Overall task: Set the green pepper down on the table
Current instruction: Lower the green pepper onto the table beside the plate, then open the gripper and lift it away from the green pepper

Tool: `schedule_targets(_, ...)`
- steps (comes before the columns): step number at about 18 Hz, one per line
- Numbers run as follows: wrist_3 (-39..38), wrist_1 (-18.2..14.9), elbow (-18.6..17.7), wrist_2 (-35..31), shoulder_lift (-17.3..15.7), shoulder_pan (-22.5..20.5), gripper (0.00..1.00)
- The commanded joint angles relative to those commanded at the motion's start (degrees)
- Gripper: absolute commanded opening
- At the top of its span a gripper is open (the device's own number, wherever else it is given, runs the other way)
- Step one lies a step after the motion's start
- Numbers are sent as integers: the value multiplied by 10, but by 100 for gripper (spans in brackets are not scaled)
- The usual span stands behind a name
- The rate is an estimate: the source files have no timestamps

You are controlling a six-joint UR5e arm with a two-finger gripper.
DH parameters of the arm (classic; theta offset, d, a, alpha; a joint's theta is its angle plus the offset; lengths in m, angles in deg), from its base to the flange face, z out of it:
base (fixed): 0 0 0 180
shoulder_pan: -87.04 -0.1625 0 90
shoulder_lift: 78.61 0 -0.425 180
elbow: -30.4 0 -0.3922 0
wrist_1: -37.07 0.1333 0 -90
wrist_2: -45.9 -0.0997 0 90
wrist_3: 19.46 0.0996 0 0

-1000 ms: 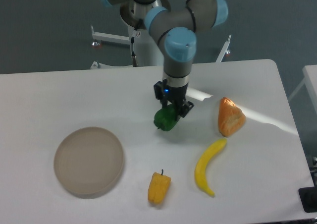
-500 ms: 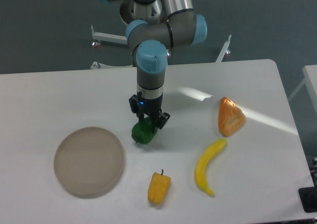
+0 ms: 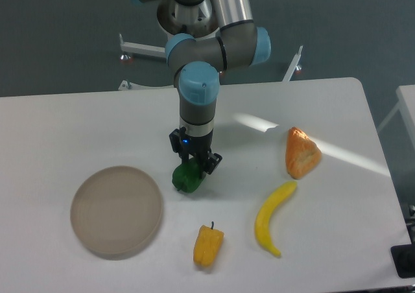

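Note:
The green pepper (image 3: 188, 179) is small, glossy and dark green. It sits low over the white table (image 3: 78, 124), just right of the round plate. My gripper (image 3: 194, 165) points straight down and is shut on the pepper's top. I cannot tell whether the pepper touches the tabletop.
A round beige-grey plate (image 3: 116, 210) lies at the front left. A yellow-orange pepper (image 3: 208, 244) lies in front of the gripper. A banana (image 3: 272, 219) and an orange wedge (image 3: 301, 152) lie to the right.
The gripper carried the green pepper leftward from the table's middle toward the plate, then moved slightly lower in the last half second.

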Motion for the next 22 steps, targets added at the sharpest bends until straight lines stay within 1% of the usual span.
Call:
schedule_targets(3,1,-1,0,0,2,-1,33)
schedule_targets(5,1,-1,3,0,2,-3,36)
schedule_targets(6,2,-1,3,0,2,-4,38)
schedule_targets(7,1,-1,3,0,2,-4,45)
schedule_targets(8,1,-1,4,0,2,-4,62)
schedule_targets(9,1,-1,5,0,2,-4,89)
schedule_targets(10,1,-2,10,0,2,-5,99)
schedule_targets(14,1,-2,16,1,-4,-20,100)
schedule_targets(16,3,-3,25,1,-4,-33,100)
schedule_targets(18,11,-7,48,2,-1,-51,100)
schedule_targets(22,65,-16,92,-3,6,-88,100)
